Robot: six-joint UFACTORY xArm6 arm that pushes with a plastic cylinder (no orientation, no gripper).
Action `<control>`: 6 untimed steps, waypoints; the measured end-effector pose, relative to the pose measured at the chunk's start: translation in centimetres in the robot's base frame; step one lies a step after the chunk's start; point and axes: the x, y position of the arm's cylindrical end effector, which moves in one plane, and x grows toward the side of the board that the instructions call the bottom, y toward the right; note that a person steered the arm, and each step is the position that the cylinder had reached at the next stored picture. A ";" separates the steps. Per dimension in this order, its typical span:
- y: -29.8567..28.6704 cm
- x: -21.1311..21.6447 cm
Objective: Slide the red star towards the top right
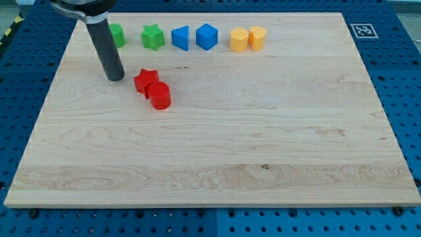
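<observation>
Camera view, two voices:

**Ana:** What lay on the table (217, 164)?

**Ben:** A pale wooden board on a blue pegboard base (395, 224); a black-and-white marker (362, 30) sat on the base, just outside the board's top right corner; eight blocks sat in the upper left part.

**Ana:** Where was the red star (145, 80)?

**Ben:** Upper left of the board, below the top row; a red cylinder (159, 95) touched it on its lower right side.

**Ana:** And the top row?

**Ben:** From the view's left: a green block (118, 35), partly hidden by the rod, shape unclear; a green star (152, 37); a blue triangle (180, 37); a blue cube-like block (206, 36); then two yellow blocks touching each other, the yellow left one (239, 39) many-sided, the yellow right one (257, 38) rounded.

**Ana:** Where was the arm?

**Ben:** The dark rod came down from the view's top left; my tip (116, 77) rested on the board just left of the red star, near it, with a small gap showing; it sat below the green block.

**Ana:** Did it hold anything?

**Ben:** No; it was a plain rod with no jaws, nothing gripped, touching no block.
</observation>
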 end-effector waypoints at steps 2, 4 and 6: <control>4.4 2.7; 11.6 4.0; 19.1 4.6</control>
